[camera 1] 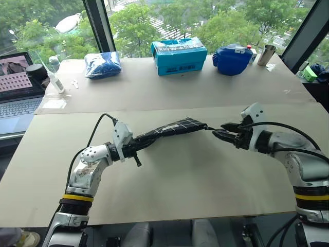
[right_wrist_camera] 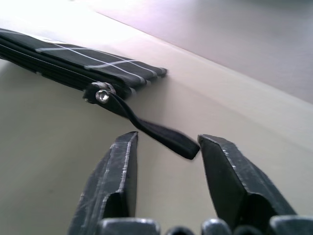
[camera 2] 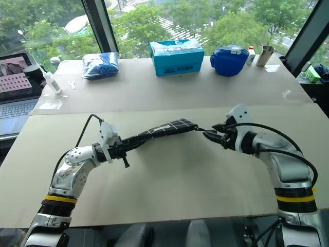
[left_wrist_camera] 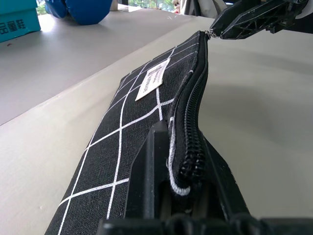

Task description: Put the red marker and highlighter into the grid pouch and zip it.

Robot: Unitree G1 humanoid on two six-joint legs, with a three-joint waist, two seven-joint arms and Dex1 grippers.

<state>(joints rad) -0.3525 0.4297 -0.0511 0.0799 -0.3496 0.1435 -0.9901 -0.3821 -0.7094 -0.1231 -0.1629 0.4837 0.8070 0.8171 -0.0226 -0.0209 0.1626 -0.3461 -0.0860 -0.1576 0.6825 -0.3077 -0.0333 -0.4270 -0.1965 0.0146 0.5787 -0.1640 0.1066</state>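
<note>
A pale bench (camera 1: 169,185) runs to tall windows with trees outside. Along its far edge, around twelve o'clock, sit a blue bag (camera 1: 103,65), teal box (camera 1: 179,55) and metal cup (camera 1: 266,55); a laptop (camera 1: 18,85) sits at ten. The left end effector (camera 1: 134,147) is clamped on the grid pouch (camera 1: 172,128), held above mid-bench. The right end effector (camera 1: 222,130), fingers apart, flanks the zipper pull (right_wrist_camera: 161,134).

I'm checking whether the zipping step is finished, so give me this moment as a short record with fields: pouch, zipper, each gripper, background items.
pouch: grid pouch held off the table, one end clamped in the left gripper
zipper: slider at the pouch's far end, teeth look closed along the edge
zipper pull: hangs loose between the right gripper's fingers, not pinched
right gripper: open, just beyond the pouch's end
marker, highlighter: not on the table; contents hidden
background: teal box, two blue bags, metal cup, laptop
</note>
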